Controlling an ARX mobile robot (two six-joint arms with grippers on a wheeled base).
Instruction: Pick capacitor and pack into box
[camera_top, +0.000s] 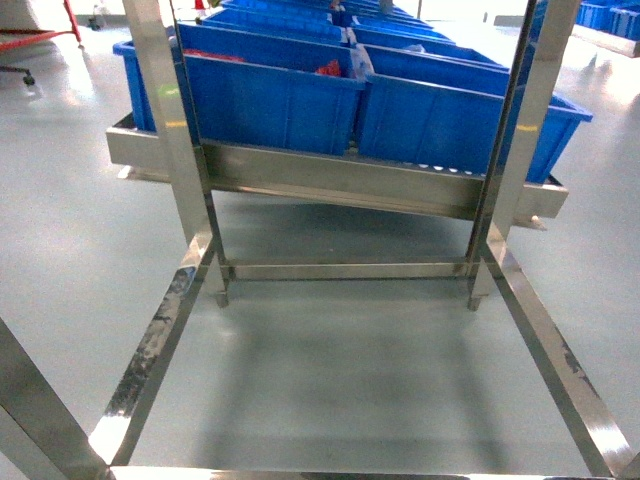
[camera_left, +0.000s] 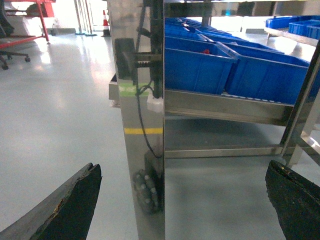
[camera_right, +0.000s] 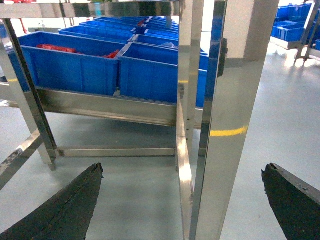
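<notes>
1. Steel frame rails (camera_top: 150, 350) lie nearest in the head view: two bars splay toward the camera over bare grey floor (camera_top: 340, 370), joined by a crossbar at the far end.
2. Left gripper (camera_left: 182, 200): both dark fingertips (camera_left: 70, 207) sit at the bottom corners of its wrist view, spread wide, released, nothing between them. A polished steel post (camera_left: 142, 125) stands just ahead, between the fingers.
3. Right gripper (camera_right: 182, 200): fingers likewise spread wide, released and empty; another steel upright (camera_right: 225, 125) stands ahead of it.
4. Surface: smooth, glossy grey floor with light reflections. Open floor stretches left of the rack in the left wrist view and right of it in the right wrist view.
5. Blue bins (camera_top: 270, 95) sit in rows on a tilted steel shelf (camera_top: 340, 180) beyond the frame. Red items (camera_right: 55, 48) show in the near left bin; too small to identify.
6. Markings: a yellow stripe (camera_left: 143, 131) and green tape (camera_left: 131, 89) on the left post. No readable writing.
7. Pink box and capacitor: neither appears in any view.
</notes>
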